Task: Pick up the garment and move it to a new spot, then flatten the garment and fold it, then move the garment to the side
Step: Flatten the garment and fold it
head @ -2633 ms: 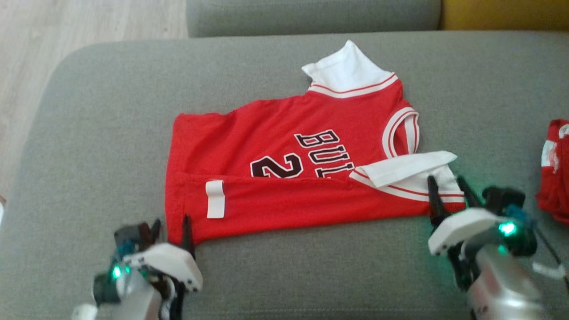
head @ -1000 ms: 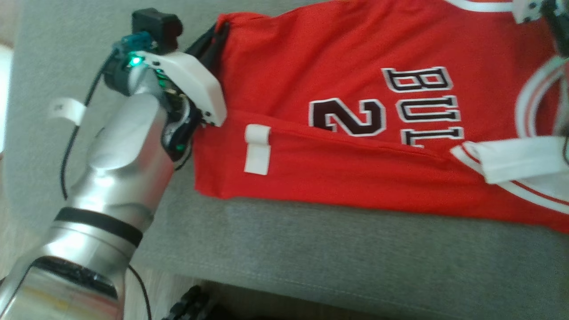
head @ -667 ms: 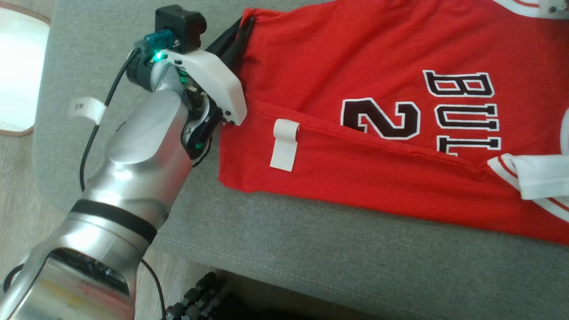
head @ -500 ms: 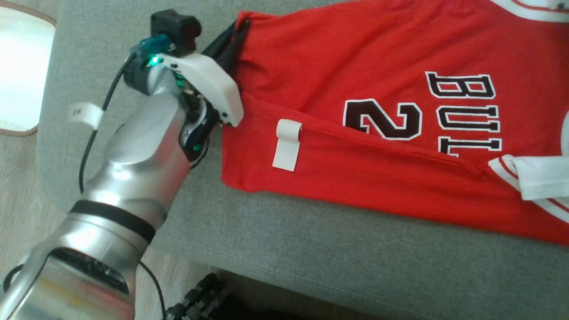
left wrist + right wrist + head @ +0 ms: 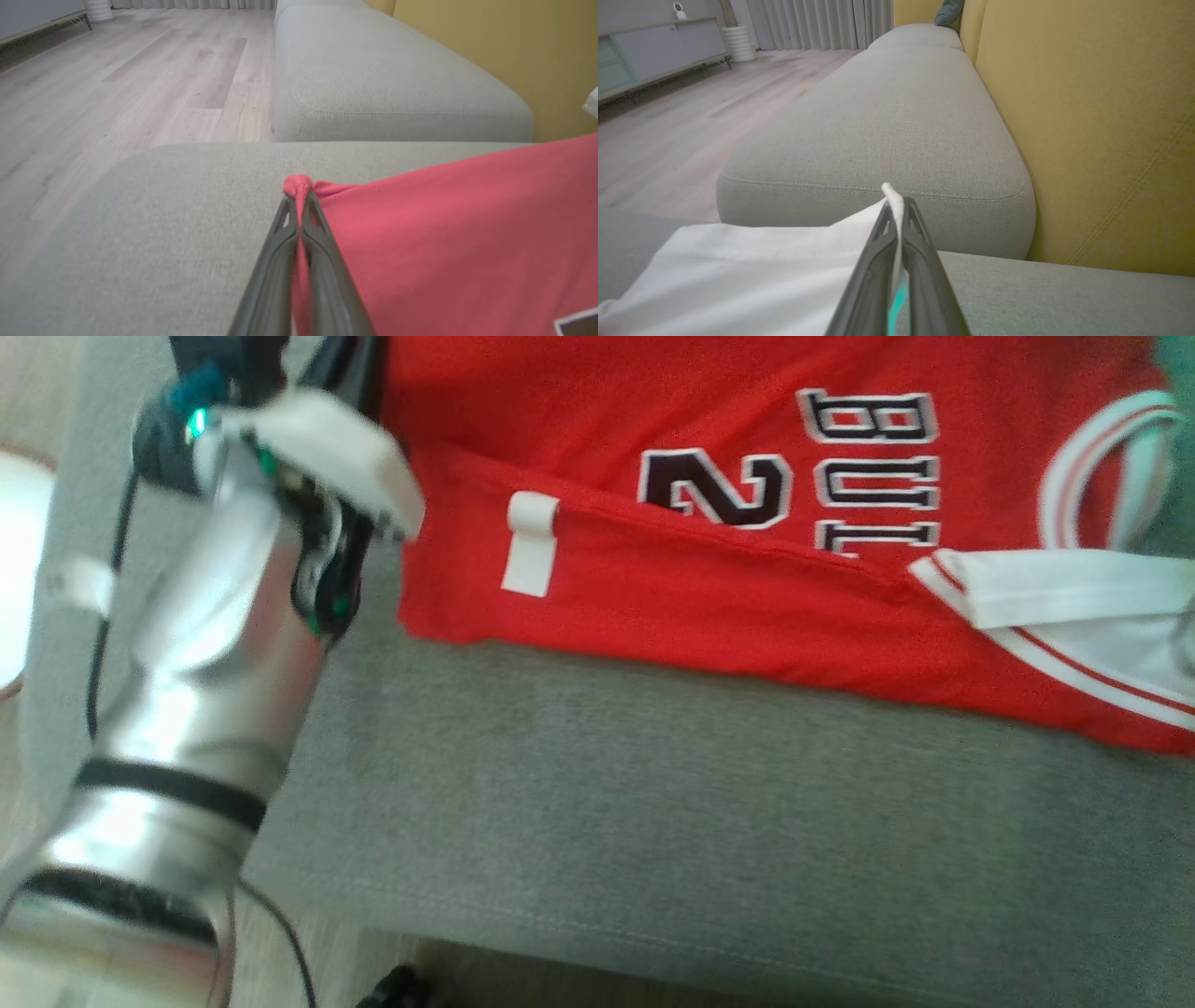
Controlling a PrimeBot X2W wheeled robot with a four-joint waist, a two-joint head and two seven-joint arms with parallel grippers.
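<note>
The red jersey (image 5: 709, 588), with white trim and dark lettering, lies half folded on the grey sofa cushion (image 5: 653, 803). Its near flap carries a white label (image 5: 529, 546). My left gripper (image 5: 359, 364) reaches to the jersey's far left corner at the top of the head view. In the left wrist view, my left gripper (image 5: 298, 200) is shut on a bunched red corner of the jersey (image 5: 444, 233). My right gripper (image 5: 896, 205) is shut on the tip of the jersey's white sleeve (image 5: 761, 270).
The cushion's front edge (image 5: 653, 952) runs along the bottom of the head view, with floor below it. A second grey cushion (image 5: 373, 84) sits beyond the jersey. A yellow backrest (image 5: 1087, 116) rises on the right and wooden floor (image 5: 117, 93) lies to the left.
Since 2.6 s ago both arms left the jersey's near edge and reached its far side. The camera has moved, shifting the whole picture. My left gripper stays at the same red corner.
</note>
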